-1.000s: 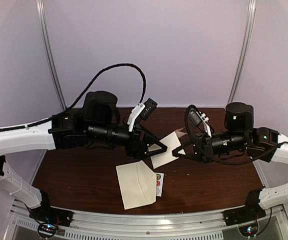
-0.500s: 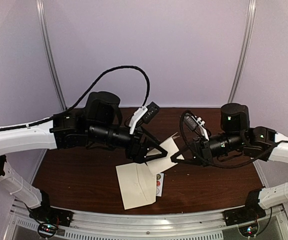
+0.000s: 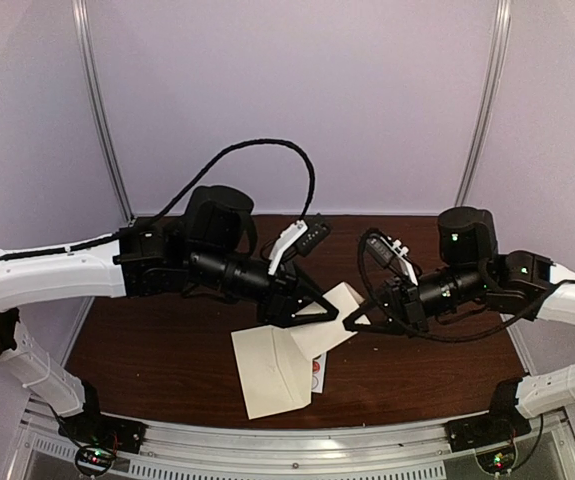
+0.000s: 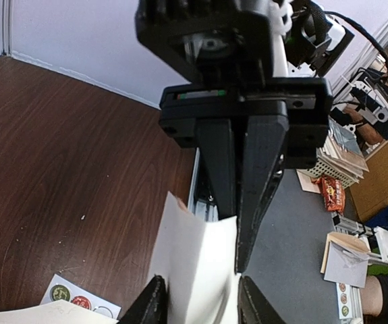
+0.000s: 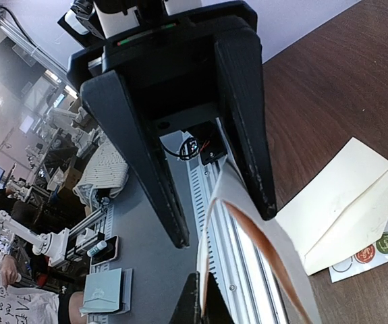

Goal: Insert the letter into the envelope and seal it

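Envelope (image 3: 267, 372): cream paper, rectangular, flat on the table (image 3: 167, 350) near the front edge, slightly skewed, diagonal creases showing on the upper face (image 5: 342, 202). Flap open or folded down: not clear.

Letter (image 3: 322, 330): pale folded sheet, up off the table, over the envelope's far right corner, bowed, pinkish-brown along one edge in the right wrist view (image 5: 261, 246). Pinched at one end in the right gripper (image 3: 350, 318).

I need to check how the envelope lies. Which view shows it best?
Top external: the envelope lies nearly whole on the table. Right wrist shows most of it, closer but at a slant; left wrist catches only a corner.
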You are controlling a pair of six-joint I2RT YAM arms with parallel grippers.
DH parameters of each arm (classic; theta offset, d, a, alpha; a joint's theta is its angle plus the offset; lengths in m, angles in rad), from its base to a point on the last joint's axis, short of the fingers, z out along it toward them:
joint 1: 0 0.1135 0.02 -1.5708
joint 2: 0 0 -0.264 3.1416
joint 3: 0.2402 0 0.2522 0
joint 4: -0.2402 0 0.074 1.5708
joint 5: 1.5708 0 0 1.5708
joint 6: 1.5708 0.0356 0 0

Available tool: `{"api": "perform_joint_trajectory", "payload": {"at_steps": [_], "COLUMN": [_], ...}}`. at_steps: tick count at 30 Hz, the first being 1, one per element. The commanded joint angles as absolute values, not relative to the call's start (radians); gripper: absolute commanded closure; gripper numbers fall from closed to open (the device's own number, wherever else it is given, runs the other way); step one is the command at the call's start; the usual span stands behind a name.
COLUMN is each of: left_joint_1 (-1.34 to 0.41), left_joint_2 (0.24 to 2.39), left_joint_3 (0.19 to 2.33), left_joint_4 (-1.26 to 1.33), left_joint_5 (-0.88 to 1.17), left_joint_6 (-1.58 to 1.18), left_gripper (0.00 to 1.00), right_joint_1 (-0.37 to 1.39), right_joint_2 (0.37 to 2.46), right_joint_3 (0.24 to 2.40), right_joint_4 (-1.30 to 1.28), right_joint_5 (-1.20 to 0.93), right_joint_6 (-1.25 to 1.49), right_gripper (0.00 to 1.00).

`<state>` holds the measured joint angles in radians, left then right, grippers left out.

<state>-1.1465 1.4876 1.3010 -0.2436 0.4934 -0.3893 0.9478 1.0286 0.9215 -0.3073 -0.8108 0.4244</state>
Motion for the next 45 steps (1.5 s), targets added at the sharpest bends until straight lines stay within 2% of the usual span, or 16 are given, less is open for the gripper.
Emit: {"api": "perform_joint_trajectory", "payload": {"at_steps": [1,9,13,17,20,24,26,29,31,34,37,43,45], "left_joint_1": [-1.15,-1.15,-1.15,-1.15,-1.15,-1.15,-1.15,-1.15,-1.15,-1.15,-1.151,-1.154,-1.155], "left_joint_2": [1.49,1.488,1.483,1.47,1.454,1.416,1.389,1.361,1.349,1.341,1.339,1.33,1.33], "left_joint_3": [1.319,1.301,1.294,1.279,1.264,1.222,1.19,1.137,1.102,1.055,1.03,1.0,1.001], "left_joint_4": [-0.218,-0.218,-0.218,-0.218,-0.21,-0.148,-0.068,0.076,0.152,0.281,0.374,0.457,0.454], "left_joint_5": [0.539,0.552,0.547,0.52,0.481,0.38,0.328,0.243,0.177,0.115,0.085,0.074,0.085], "left_joint_6": [-0.386,-0.4,-0.403,-0.409,-0.427,-0.482,-0.521,-0.593,-0.642,-0.715,-0.758,-0.787,-0.788], "left_gripper": [0.67,0.84,0.89,1.0,1.0,1.0,1.0,1.0,1.0,1.0,1.0,1.0,1.0], "right_joint_1": [0.952,0.953,0.953,0.952,0.949,0.948,0.947,0.946,0.946,0.948,0.953,0.974,0.981], "right_joint_2": [1.023,1.076,1.092,1.084,1.065,1.011,0.968,0.882,0.829,0.792,0.83,0.943,0.972], "right_joint_3": [0.97,1.036,1.056,1.066,1.067,1.048,1.021,0.956,0.863,0.734,0.7,0.726,0.728], "right_joint_4": [-0.346,-0.471,-0.5,-0.506,-0.5,-0.453,-0.402,-0.272,-0.129,0.131,0.249,0.318,0.357], "right_joint_5": [-0.772,-0.712,-0.694,-0.652,-0.599,-0.531,-0.484,-0.28,-0.211,-0.228,-0.264,-0.317,-0.333], "right_joint_6": [0.388,0.313,0.297,0.3,0.318,0.369,0.416,0.557,0.649,0.761,0.82,0.844,0.852], "right_gripper": [1.0,1.0,1.0,1.0,0.89,0.5,0.34,0.23,0.17,0.1,0.09,0.08,0.12]}}
